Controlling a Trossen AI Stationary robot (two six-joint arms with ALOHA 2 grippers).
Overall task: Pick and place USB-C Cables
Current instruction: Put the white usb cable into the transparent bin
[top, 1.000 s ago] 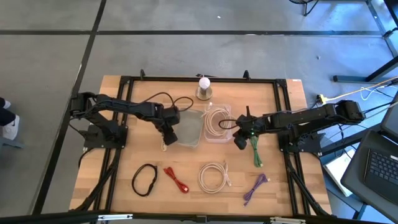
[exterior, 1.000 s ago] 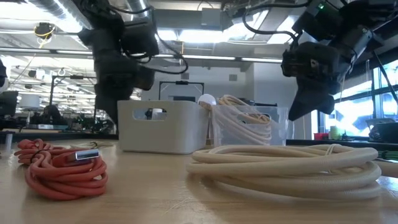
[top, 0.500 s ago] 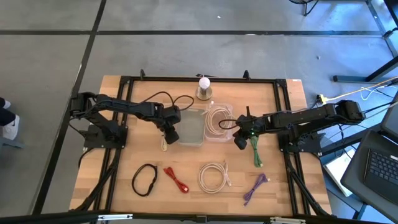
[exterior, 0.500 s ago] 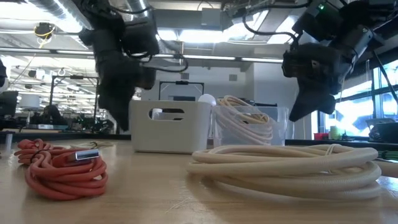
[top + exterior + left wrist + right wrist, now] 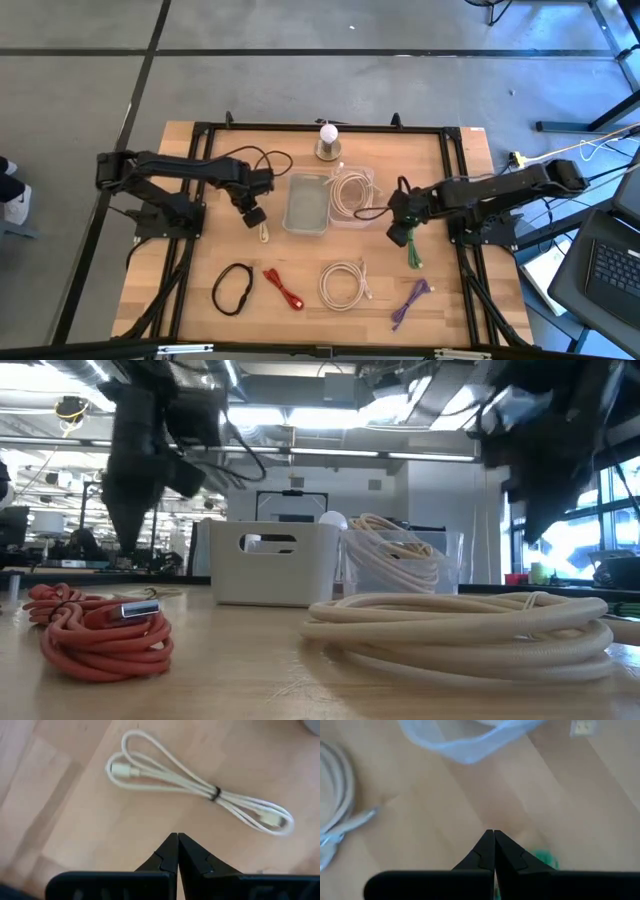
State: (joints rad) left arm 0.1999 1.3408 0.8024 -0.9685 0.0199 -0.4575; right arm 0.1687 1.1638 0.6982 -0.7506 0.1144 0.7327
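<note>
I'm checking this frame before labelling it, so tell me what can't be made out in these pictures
- Low view: both arms are motion-blurred, so the jaws cannot be read there.
- Low view: the cream coil fills the foreground and hides the table behind it; the purple and black cables do not show, and the green one only in part.
- Right wrist view: the green cable is blurred and partly hidden behind the right gripper.
- High view: the thin white cable by the left gripper is too small to read.

My left gripper (image 5: 254,216) hangs just left of the white bin (image 5: 306,204), fingers (image 5: 170,856) pressed together, holding nothing. My right gripper (image 5: 401,234) hovers well to the bin's right, arm stretched in low from that side, its fingers (image 5: 487,851) likewise pinched together.
</note>
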